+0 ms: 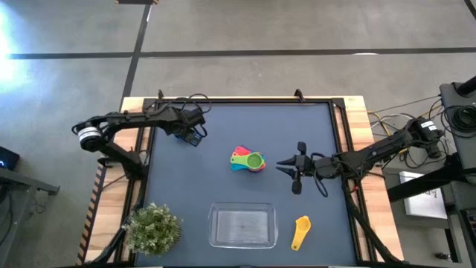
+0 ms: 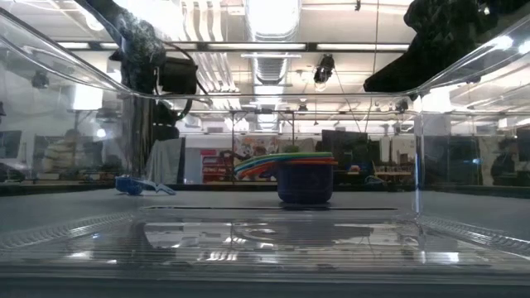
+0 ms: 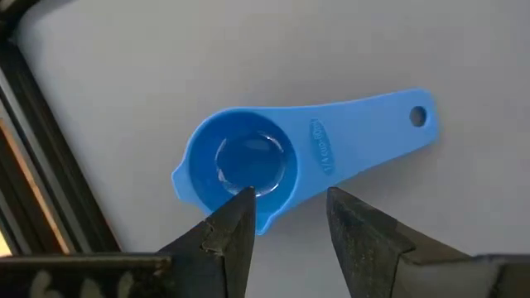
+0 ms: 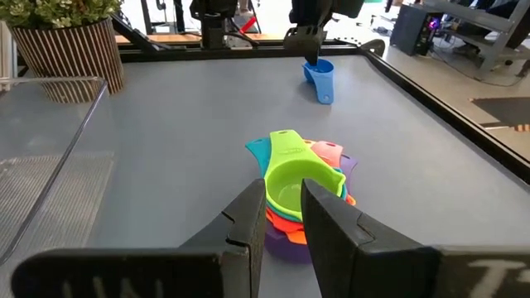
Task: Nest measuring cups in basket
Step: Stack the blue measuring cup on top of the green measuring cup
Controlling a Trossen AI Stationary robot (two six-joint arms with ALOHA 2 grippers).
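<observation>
A blue measuring cup (image 3: 248, 161) lies on the grey table near its far left corner, bowl up and handle flat. My left gripper (image 3: 290, 207) hangs open just above it, pointing steeply down; its fingertips stand over the bowl's rim and the handle's root. A nested stack of cups (image 1: 249, 160), green on top (image 4: 290, 178), stands mid-table. My right gripper (image 4: 283, 203) is held level just right of the stack, narrowly open with nothing between its fingers. A yellow cup (image 1: 300, 232) lies beside the clear basket (image 1: 242, 225) at the near edge.
A bushy green plant in a striped pot (image 1: 152, 227) stands left of the basket at the near left corner. A raised dark frame (image 1: 245, 102) borders the table. Bare grey surface lies between the blue cup and the stack.
</observation>
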